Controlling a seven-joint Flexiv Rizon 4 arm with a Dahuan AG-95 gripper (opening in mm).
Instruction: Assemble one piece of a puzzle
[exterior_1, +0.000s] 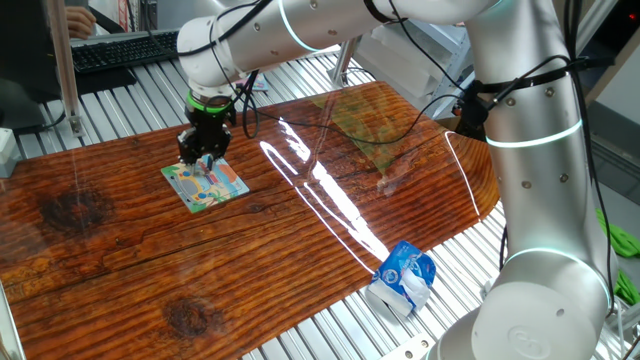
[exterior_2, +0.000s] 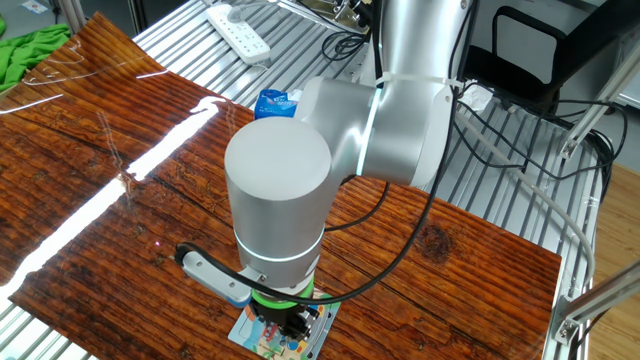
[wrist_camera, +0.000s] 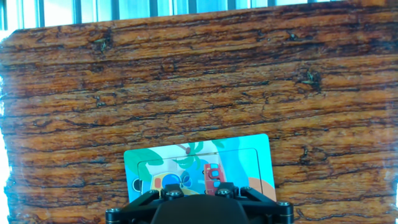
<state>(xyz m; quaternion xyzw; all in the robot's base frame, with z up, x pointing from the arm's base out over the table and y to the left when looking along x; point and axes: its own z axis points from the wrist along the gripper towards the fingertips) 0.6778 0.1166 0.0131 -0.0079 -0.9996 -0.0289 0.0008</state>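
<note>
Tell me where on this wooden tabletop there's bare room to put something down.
Most of the brown wood-grain tabletop is bare: the wide stretch between the small square cartoon puzzle board and the crumpled blue-and-white packet at the edge, and the near-left corner. It is crowded only at the puzzle, where the black two-finger tool sits right over it.

Glossy wood-grain table (exterior_1: 300, 250), printed smooth puzzle (wrist_camera: 249, 158), shiny crumpled blue-white wrapper (exterior_1: 403, 277)
</note>
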